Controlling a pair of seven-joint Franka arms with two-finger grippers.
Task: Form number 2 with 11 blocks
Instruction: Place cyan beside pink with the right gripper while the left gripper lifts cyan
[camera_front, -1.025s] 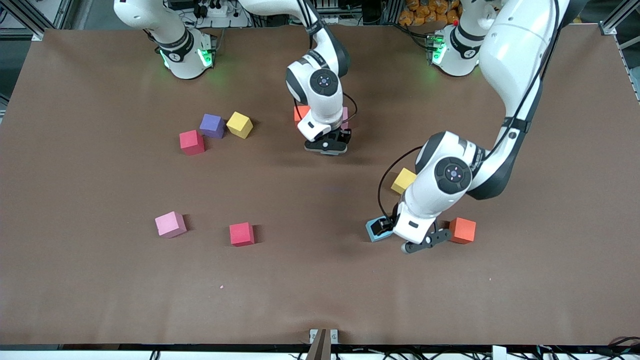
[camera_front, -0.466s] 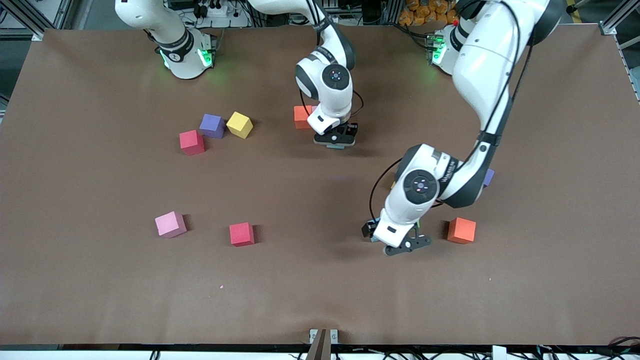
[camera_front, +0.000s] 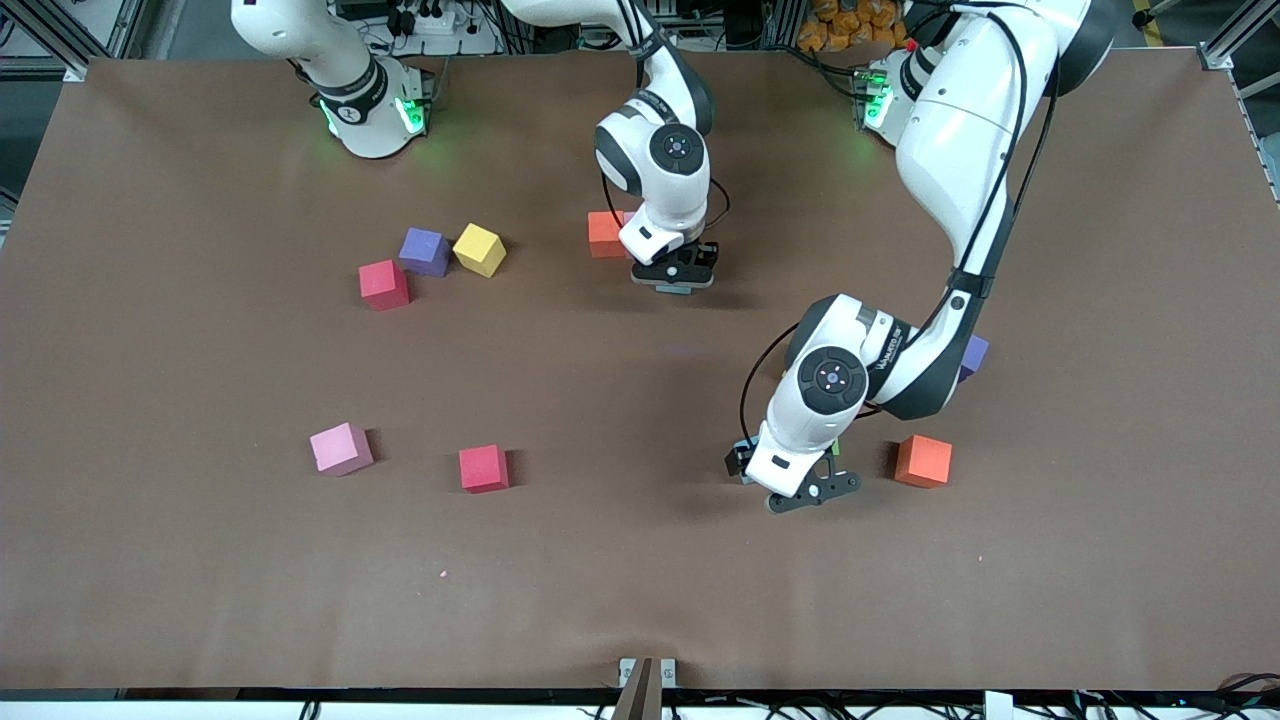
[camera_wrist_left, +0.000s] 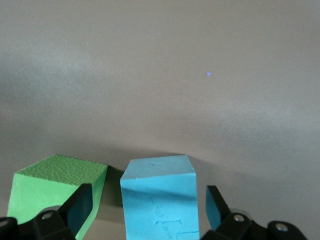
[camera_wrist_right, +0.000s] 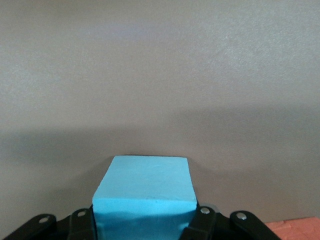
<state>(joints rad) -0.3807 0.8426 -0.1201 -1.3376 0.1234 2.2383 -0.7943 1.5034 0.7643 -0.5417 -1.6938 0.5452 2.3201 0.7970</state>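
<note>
Brown table (camera_front: 200, 560): blocks scattered, figure barely begun. Right gripper (camera_front: 678, 278), upper centre, clamped on light blue block (camera_wrist_right: 145, 192); placement due. Left gripper (camera_front: 800, 482), lower right, jaws apart around second light blue block (camera_wrist_left: 159, 197); closing required.

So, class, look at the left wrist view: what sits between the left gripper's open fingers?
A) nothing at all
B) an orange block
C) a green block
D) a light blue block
D: the left gripper is open with the light blue block standing between its fingers, gaps showing on both sides, while the green block sits beside it, outside one finger.
</note>
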